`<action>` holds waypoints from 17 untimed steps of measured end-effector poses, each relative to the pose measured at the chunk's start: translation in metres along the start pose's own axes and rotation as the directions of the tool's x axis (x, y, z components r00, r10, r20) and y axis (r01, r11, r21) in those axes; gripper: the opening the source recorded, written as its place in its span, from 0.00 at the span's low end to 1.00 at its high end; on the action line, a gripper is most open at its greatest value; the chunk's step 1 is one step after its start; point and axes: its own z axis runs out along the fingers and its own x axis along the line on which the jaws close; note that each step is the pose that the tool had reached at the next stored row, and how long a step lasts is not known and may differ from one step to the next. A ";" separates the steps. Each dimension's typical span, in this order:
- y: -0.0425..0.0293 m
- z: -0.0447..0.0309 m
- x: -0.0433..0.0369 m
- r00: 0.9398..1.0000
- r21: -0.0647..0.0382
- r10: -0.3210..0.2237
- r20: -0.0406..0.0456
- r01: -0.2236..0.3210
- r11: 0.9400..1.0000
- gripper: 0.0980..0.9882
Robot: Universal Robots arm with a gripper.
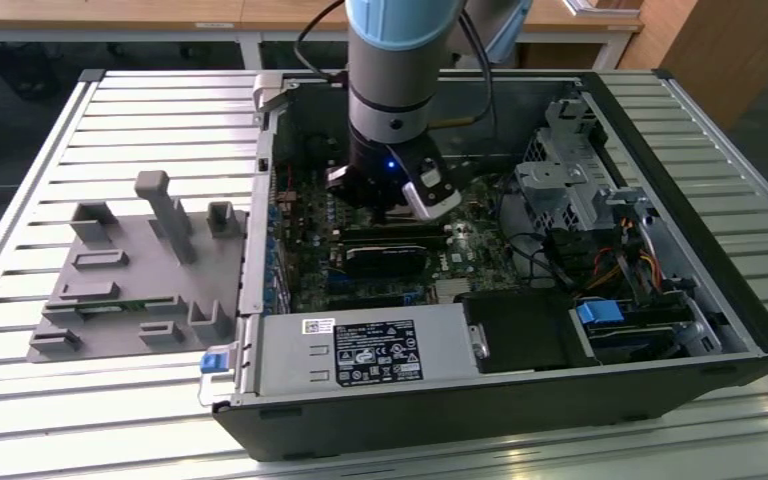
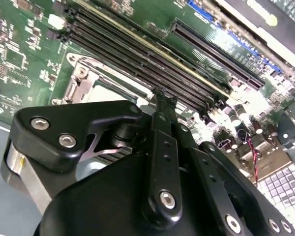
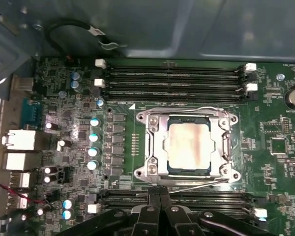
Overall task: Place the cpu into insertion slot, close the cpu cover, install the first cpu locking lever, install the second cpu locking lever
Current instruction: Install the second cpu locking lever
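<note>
The gripper (image 3: 160, 204) sits nearest in the first wrist view, its black fingers (image 3: 150, 211) pressed together and holding nothing, just at the near edge of the socket; in the second wrist view the gripper (image 2: 162, 96) shows the same clenched tips above the green board (image 2: 19, 54); just beyond it the cover (image 3: 157, 147) lies flat and closed over the slot (image 3: 223, 169), the cpu (image 3: 191, 147) seated inside its square cut-out, pale top showing; a thin wire lever (image 3: 196, 186) runs along the socket's near side and another lever (image 3: 187, 111) along the far side; long black memory slots (image 3: 172, 81) lie beyond; in the exterior view the arm (image 1: 398, 70) reaches down into an open computer case (image 1: 704, 300), with a grey fixture (image 1: 131, 270) at the exterior view's left.
</note>
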 end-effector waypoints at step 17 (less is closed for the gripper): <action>-0.0043 0.0122 0.0049 1.000 -0.026 0.000 0.000 0.000 1.000 0.01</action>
